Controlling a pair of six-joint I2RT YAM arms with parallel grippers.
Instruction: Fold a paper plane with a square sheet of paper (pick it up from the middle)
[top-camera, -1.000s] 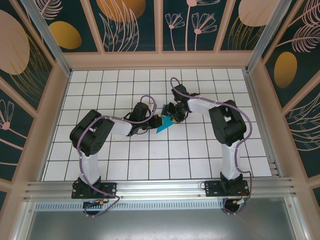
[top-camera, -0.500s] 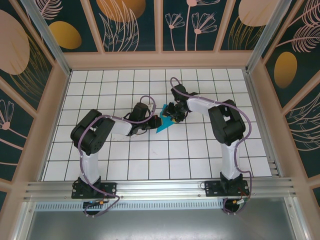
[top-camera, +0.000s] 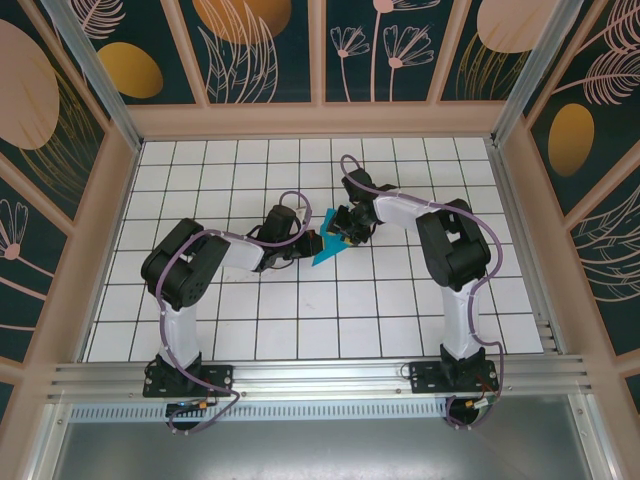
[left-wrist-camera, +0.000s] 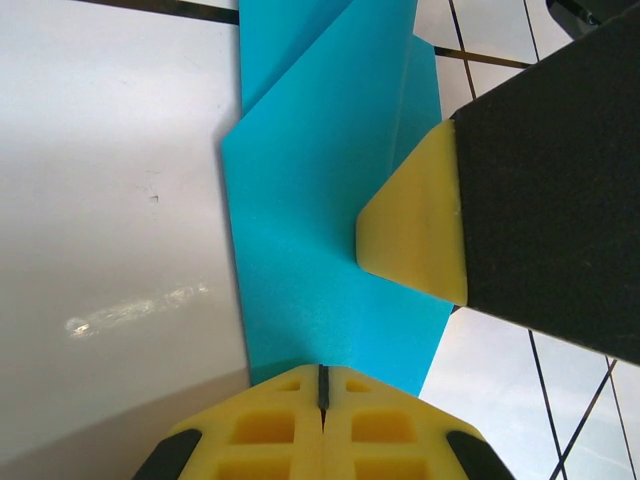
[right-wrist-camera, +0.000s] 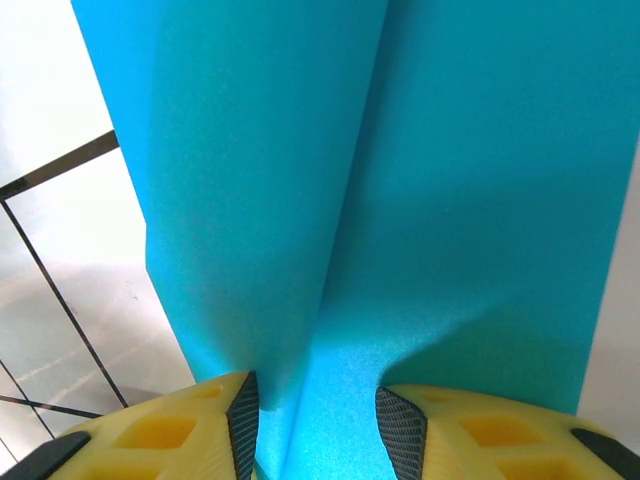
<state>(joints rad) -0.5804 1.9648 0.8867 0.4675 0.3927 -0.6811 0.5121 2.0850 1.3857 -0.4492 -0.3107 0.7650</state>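
Observation:
The square sheet of paper (top-camera: 325, 246) is a folded teal-blue angular shape lying on the tiled table between my two grippers. In the left wrist view the paper (left-wrist-camera: 320, 200) stretches away from my left gripper (left-wrist-camera: 322, 375). That gripper is shut, and its yellow tips rest on the sheet's near edge. One yellow finger (left-wrist-camera: 415, 235) of the right gripper presses on the paper from the right. In the right wrist view a raised fold of paper (right-wrist-camera: 330, 200) runs between the jaws of my right gripper (right-wrist-camera: 318, 430). Those jaws stand apart, close on either side of the fold.
The white gridded table (top-camera: 300, 320) spreads around the arms inside patterned walls (top-camera: 260, 50). The left arm (top-camera: 190, 265) and the right arm (top-camera: 450, 250) both reach in toward the middle, their wrists almost touching.
The right gripper's jaws have narrowed around the raised fold. The paper's upper corner looks unchanged. The left gripper has stayed shut in place.

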